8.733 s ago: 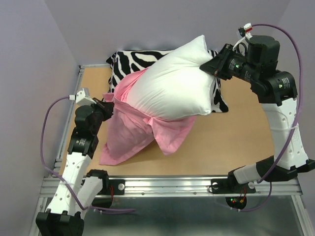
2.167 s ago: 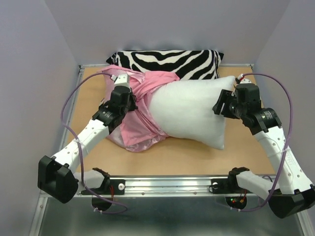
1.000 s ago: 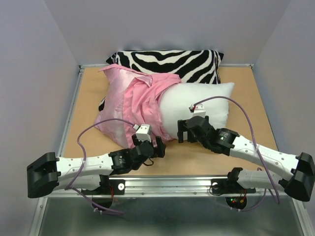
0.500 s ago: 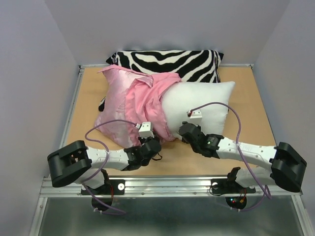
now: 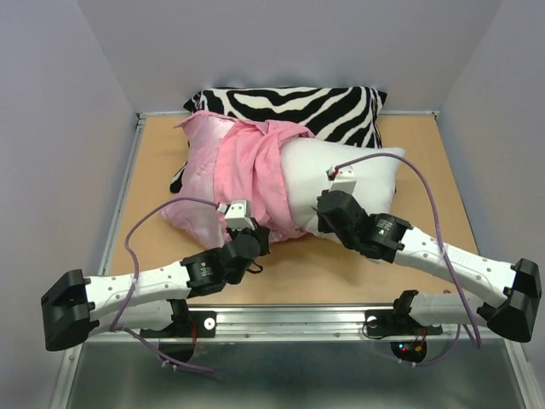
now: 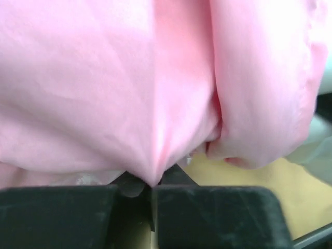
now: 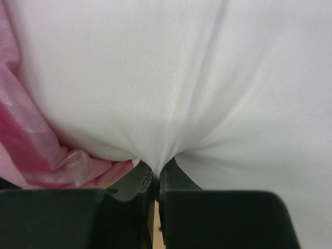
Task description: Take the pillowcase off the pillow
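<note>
The tabletop is pale brown wood, with a metal rail along its 6 o'clock edge. A zebra pillow lies along the 12 o'clock edge. Just in front of it, at the centre, lies the white pillow. Its 9 o'clock end sits inside the pink pillowcase, which spreads over the tabletop toward 9 o'clock and touches the zebra pillow.

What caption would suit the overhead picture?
The left hand pinches the pink pillowcase, the right hand the white pillow, a zebra-striped pillow behind.
</note>
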You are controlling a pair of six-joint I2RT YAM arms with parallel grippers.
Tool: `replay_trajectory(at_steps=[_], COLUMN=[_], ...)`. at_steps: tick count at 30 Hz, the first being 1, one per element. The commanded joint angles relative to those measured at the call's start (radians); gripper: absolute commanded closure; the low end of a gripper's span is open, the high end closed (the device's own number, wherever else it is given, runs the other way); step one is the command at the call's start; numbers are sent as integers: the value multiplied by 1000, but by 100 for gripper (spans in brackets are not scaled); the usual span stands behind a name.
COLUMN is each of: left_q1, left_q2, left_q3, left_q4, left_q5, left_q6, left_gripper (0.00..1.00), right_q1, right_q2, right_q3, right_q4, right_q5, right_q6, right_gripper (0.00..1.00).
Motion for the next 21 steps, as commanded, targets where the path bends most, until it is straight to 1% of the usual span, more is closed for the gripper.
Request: replay_trajectory(at_steps=[1, 2, 3, 4, 6, 9, 12, 16, 19, 20, 21], left_q1=[-11, -24, -35, -41, -61, -95, -110, -120, -120, -120, -120], left_q2=[-41, -30, -20, -9, 7, 1, -7, 17, 80, 97, 129], left_q3=[68, 75, 78, 83, 104, 132, 167, 201, 236, 262, 273], left_q4=[-102, -107, -114, -128, -160, -182, -185, -252, -335, -400, -428], left_q5=[51, 77, 76, 67, 54, 31, 31, 18, -33, -65, -82], left_q6=[84, 106, 104, 101, 101, 100, 118, 121, 91, 72, 31], left_gripper=[68, 47, 42, 39, 35, 32, 30, 30, 35, 38, 47], right_q1=[-3, -3, -3, -2, -3, -3, -3, -2, -2, -3, -3], right_q2=[-35, -26, -21, -18, -10, 0, 17, 30, 33, 36, 37], right_q3=[197, 223, 234, 244, 283, 345, 387, 428, 453, 471, 481], right_q4=[-81, -97, -101, -106, -123, -153, -184, -199, -203, -207, -210], right_q5=[-2, -5, -17, -22, -28, -34, -31, -28, -34, -37, -40], right_q6=[-31, -33, -33, -33, -31, -40, -47, -59, -62, -63, -63], right_gripper=[99, 99, 99, 100, 100, 99, 99, 99, 99, 100, 99])
